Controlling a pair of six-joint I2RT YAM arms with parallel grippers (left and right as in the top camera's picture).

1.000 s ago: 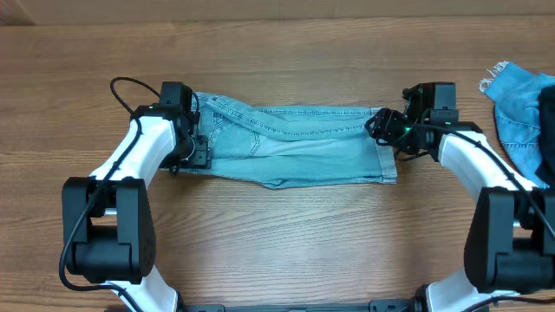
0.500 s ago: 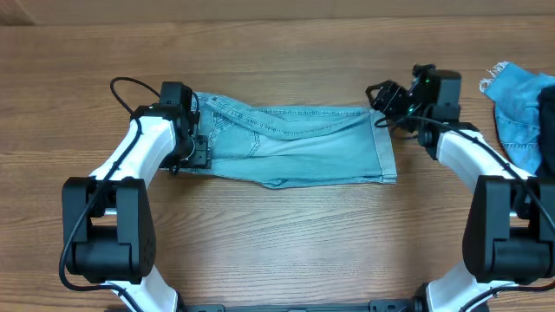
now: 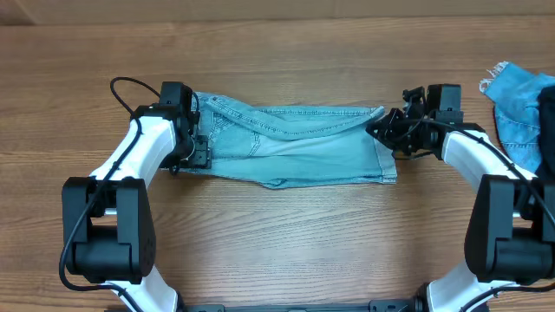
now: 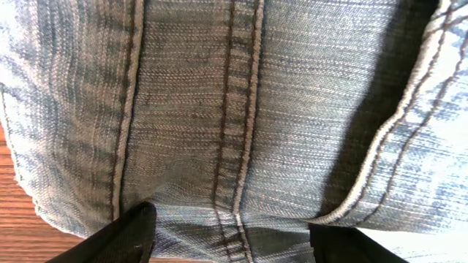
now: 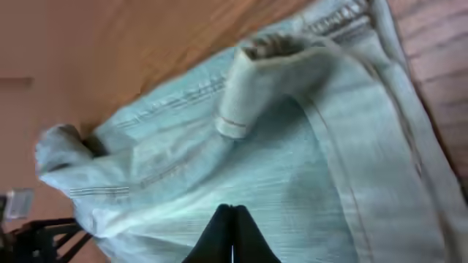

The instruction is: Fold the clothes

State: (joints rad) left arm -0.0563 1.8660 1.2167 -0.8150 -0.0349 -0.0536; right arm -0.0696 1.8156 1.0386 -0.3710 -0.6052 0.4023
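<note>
The pale folded jeans (image 3: 295,143) lie flat across the middle of the wooden tabletop (image 3: 277,234). The left end effector (image 4: 234,245) sits at their 9 o'clock end, fingers spread wide over the seamed denim. The right end effector (image 5: 232,235), at their 3 o'clock end, has its fingertips pressed together above the cloth. A darker blue denim garment (image 3: 519,104) lies at the tabletop's 3 o'clock edge.

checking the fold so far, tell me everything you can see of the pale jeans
The jeans are pale, washed blue denim with double-stitched seams, folded into a long flat band lying across the wooden table. The open left pincer sits over its left end; the shut right pincer is at the right end, by the hem, where a corner is bunched up.
</note>
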